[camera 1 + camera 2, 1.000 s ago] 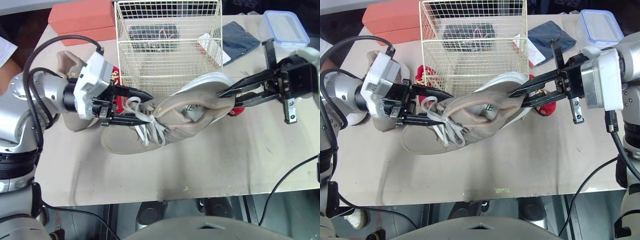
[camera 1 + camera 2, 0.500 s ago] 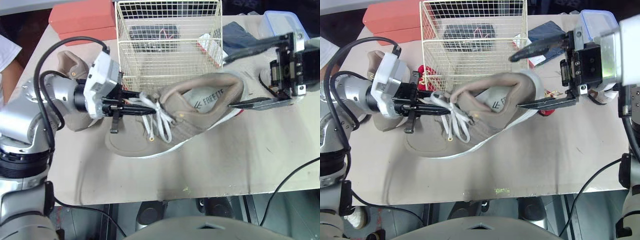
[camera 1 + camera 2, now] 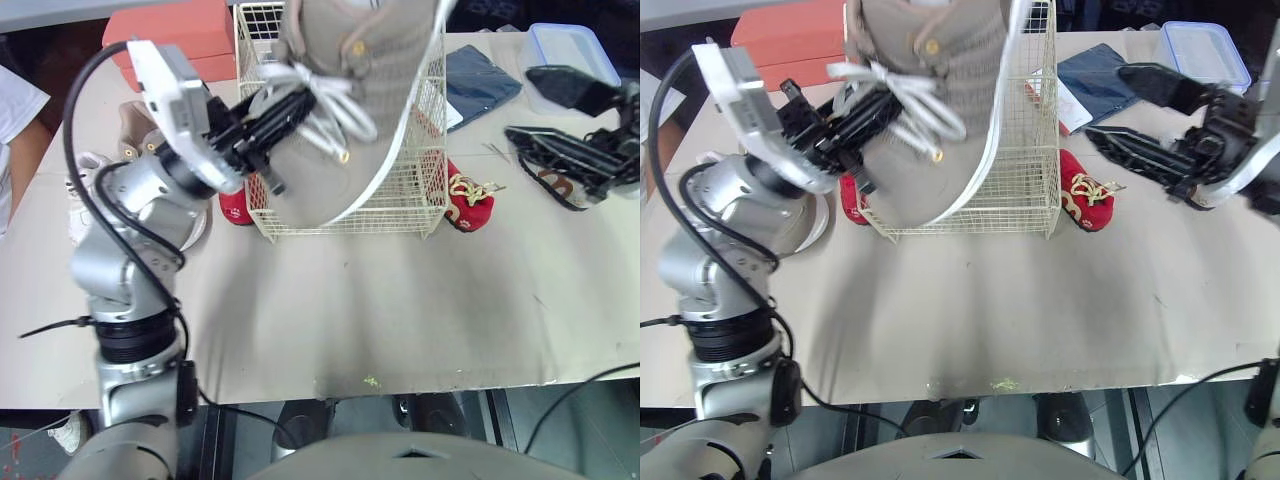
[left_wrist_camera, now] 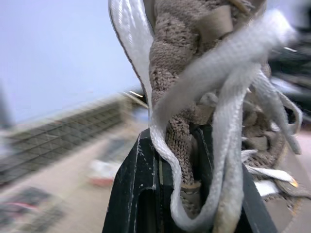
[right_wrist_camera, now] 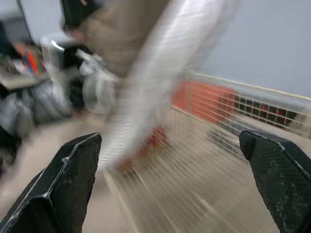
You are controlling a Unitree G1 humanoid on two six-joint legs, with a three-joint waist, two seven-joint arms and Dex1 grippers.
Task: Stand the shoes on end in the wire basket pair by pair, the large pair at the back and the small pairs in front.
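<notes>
Left eye view shows the left end effector (image 3: 285, 110) clenched on the laces and tongue of the large tan shoe (image 3: 350, 90), holding it on end in the air over the wire basket (image 3: 425, 190), toe down and white sole turned toward the robot's right. Whether the toe is already inside the basket cannot be told, since the shoe covers the basket's front wall. In the left wrist view one black finger (image 4: 141, 194) presses against the knitted tongue with white laces draped around it. The right end effector (image 3: 522, 102) hangs released over the tabletop (image 3: 400, 310), well apart from the shoe, and its two fingers stand wide apart (the right wrist view shows the same). One small red shoe (image 3: 468, 200) lies just beside the basket's right front corner, another (image 3: 235, 205) at its left front corner. A blue cloth (image 3: 480, 80) and a plastic box (image 3: 570, 50) lie behind the right end effector.
</notes>
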